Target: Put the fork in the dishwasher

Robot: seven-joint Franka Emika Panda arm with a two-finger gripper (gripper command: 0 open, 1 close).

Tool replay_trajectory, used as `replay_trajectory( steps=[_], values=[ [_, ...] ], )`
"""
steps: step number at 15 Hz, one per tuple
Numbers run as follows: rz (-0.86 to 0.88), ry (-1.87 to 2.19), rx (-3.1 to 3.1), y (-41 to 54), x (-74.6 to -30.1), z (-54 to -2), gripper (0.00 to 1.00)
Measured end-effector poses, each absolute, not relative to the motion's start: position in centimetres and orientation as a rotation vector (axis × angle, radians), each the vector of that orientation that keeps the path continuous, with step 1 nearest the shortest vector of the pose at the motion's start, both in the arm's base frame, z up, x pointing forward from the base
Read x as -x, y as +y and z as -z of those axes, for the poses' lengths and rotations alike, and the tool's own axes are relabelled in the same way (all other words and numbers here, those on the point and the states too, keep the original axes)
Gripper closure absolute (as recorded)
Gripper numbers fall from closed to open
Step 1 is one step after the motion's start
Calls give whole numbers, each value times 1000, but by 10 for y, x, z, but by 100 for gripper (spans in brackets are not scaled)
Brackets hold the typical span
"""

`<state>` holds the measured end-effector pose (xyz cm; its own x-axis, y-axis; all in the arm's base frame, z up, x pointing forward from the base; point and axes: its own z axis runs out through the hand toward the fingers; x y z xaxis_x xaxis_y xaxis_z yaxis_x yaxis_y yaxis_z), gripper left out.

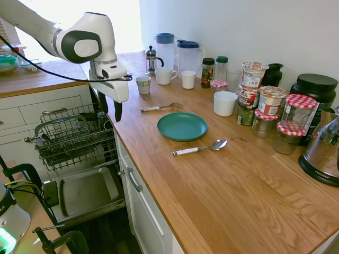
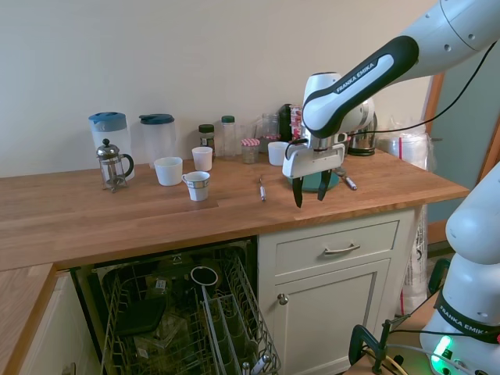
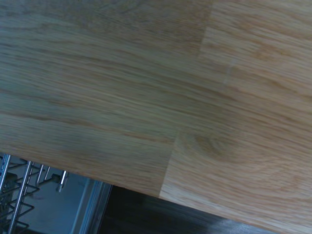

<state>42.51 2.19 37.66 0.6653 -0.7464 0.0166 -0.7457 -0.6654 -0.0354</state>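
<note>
The fork (image 1: 160,107) lies flat on the wooden counter (image 1: 222,180), with its white handle toward the counter's front edge and its silver tines toward the wall; nothing holds it; in the second outside view it shows as a thin sliver (image 2: 262,188) beside the small patterned cup (image 2: 197,186). Just past the fork sits the teal plate (image 1: 182,126), close but not touching; on the other side of the plate lies a spoon (image 1: 199,148) with a white handle. Behind the fork stand two white cups (image 1: 164,75), a glass coffee press (image 1: 152,60) and two jugs with blue lids (image 1: 164,48).

The gripper (image 1: 110,112) hangs above the front edge of the counter, near the fork but apart from it; its two dark fingers (image 2: 297,192) point down with a gap between them, and they hold nothing. The wrist view is a bit blurry; it shows mostly bare wood, with what looks like a bit of wire rack (image 3: 19,187) past the edge.

The dishwasher (image 1: 74,159) is under the counter; its grey door (image 1: 85,193) is dropped down and its dark wire rack is pulled out.
</note>
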Motion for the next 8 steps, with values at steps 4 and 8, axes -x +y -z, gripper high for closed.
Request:
replay_trajectory(
  steps=[4, 8],
  values=[
    [61, 1293, 2822, 25, -430, -380, 0],
    [148, 1432, 2669, 44, -460, -398, 0]
  ],
)
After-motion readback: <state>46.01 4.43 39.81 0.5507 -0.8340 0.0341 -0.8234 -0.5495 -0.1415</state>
